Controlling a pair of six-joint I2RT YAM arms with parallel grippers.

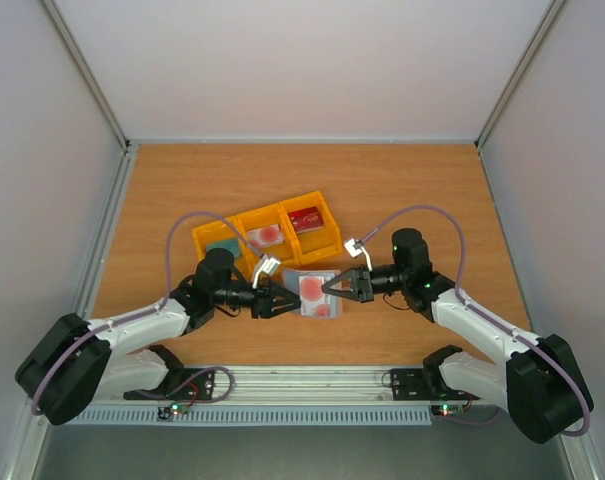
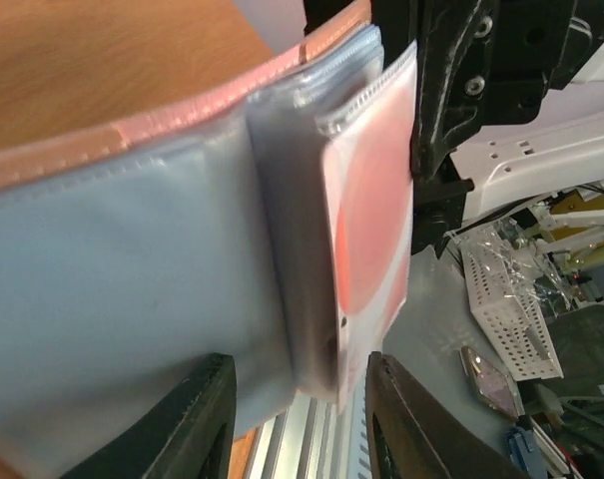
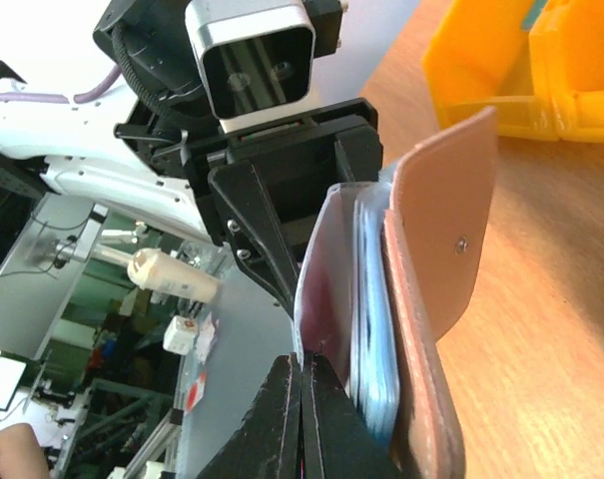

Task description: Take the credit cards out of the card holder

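The card holder (image 1: 295, 278) hangs open between my two grippers, taupe-brown outside (image 3: 441, 230) and pale blue-grey inside (image 2: 112, 269). A whitish-pink credit card with a red blotch (image 2: 371, 200) sits in its clear pocket. My left gripper (image 2: 302, 404) is open, its fingers either side of the holder's lower edge without pinching it. My right gripper (image 3: 302, 384) is shut on the thin edge of the clear pocket leaf; I cannot tell whether the card itself is pinched too. From above, the left gripper (image 1: 285, 301) and the right gripper (image 1: 329, 288) face each other across the holder.
A yellow three-compartment tray (image 1: 327, 243) stands just behind the holder, holding a teal card (image 1: 223, 245), a whitish card with a red blotch (image 1: 268, 235) and a dark red card (image 1: 308, 220). The table's near edge rail (image 1: 312, 378) lies close below the grippers.
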